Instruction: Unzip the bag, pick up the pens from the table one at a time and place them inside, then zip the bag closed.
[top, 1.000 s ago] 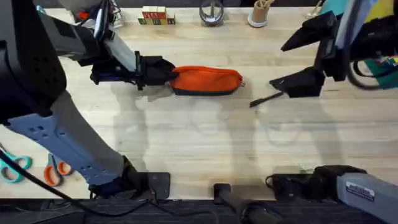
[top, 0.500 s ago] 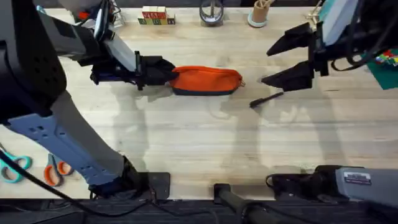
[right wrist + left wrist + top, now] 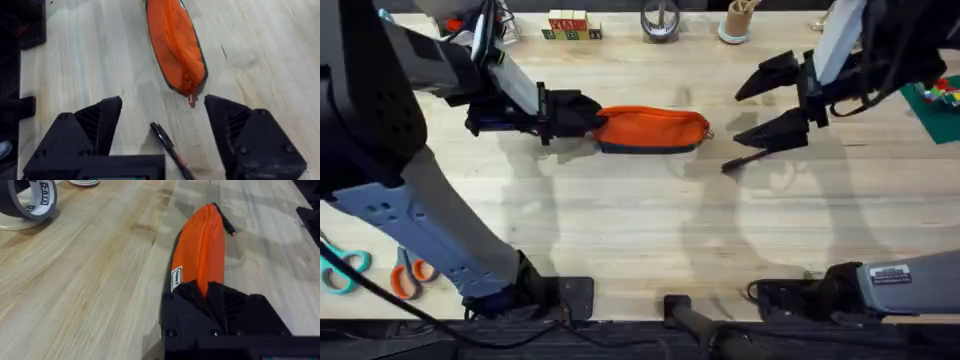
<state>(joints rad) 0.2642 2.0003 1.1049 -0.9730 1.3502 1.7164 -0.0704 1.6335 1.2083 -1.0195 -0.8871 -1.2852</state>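
One black pen between the spread right gripper jaws, left gripper clamped on the bag end

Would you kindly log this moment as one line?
left end effector: shut on bag end | right end effector: open above black pen | zipper: closed

Counts: 1 orange pencil pouch. 1 black pen on tabletop. 2 scissors, teal-handled + orange-handled. 1 tape roll. 1 row of letter blocks. 2 pincers, left + right.
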